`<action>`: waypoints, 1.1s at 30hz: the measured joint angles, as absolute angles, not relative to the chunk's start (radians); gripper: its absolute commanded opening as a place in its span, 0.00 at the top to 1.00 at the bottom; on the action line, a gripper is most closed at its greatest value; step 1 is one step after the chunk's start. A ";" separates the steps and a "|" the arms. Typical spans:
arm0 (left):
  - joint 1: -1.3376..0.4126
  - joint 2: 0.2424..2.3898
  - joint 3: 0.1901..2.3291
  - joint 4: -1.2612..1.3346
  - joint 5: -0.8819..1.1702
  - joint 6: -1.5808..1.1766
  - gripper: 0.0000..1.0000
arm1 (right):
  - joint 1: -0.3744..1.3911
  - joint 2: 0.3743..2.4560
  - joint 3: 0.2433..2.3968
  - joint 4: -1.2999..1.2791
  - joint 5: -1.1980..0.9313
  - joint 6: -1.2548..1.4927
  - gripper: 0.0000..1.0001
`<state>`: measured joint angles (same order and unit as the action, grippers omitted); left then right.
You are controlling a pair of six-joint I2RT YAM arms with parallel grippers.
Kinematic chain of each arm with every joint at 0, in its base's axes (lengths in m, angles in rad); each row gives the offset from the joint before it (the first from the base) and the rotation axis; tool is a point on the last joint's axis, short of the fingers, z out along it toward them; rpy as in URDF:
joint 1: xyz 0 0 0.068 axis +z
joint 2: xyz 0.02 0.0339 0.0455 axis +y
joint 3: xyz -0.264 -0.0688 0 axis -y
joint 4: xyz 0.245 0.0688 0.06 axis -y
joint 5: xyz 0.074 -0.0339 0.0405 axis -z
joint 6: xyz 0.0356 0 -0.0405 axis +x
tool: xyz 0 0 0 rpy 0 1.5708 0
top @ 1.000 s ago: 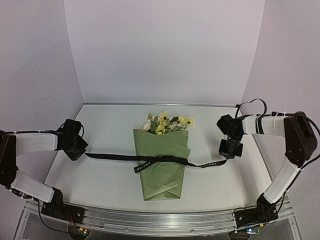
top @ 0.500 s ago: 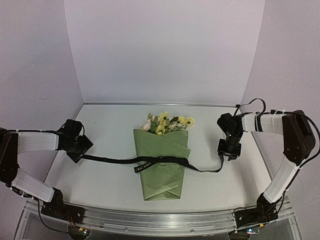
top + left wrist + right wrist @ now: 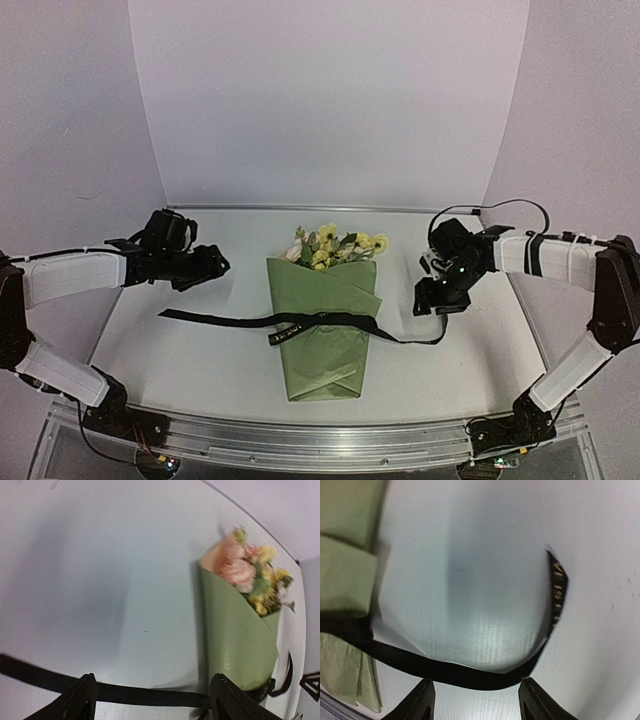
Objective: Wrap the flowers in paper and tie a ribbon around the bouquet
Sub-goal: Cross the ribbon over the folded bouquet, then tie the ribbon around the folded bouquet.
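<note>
The bouquet lies mid-table: a cone of olive-green paper (image 3: 322,340) with the yellow and cream flowers (image 3: 336,246) at its far end. The black ribbon (image 3: 225,320) crosses the cone, is knotted at its front (image 3: 296,327), and both ends lie slack on the table. My left gripper (image 3: 220,266) hovers open, far-left of the cone, above the ribbon (image 3: 130,694), with nothing between its fingers (image 3: 80,701). My right gripper (image 3: 427,302) is open just beyond the ribbon's right end (image 3: 465,674), which curls up with lettering. The paper (image 3: 345,580) shows at that view's left edge.
The white table (image 3: 200,370) is walled by pale panels at the back and sides. A metal rail (image 3: 320,440) runs along the near edge by the arm bases. The right arm's black cable (image 3: 500,205) loops above its wrist.
Both grippers have opened and let go of the ribbon ends, which dropped slack onto the table. The left gripper has moved right and farther back; the right has shifted left.
</note>
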<state>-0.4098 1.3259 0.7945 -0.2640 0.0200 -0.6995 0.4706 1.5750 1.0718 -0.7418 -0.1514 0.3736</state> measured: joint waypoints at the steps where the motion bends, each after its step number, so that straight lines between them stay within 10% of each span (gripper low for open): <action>1: -0.444 1.334 0.806 -0.242 0.034 -0.653 0.24 | 0.502 1.559 1.048 -0.705 -0.159 0.332 0.39; 15: -0.720 1.456 0.756 0.008 0.134 0.237 0.26 | 0.629 1.495 0.818 -0.366 -0.226 -0.010 0.37; 33: -0.780 1.583 0.682 0.029 0.044 0.587 0.24 | 0.634 1.444 0.796 -0.307 -0.223 -0.113 0.35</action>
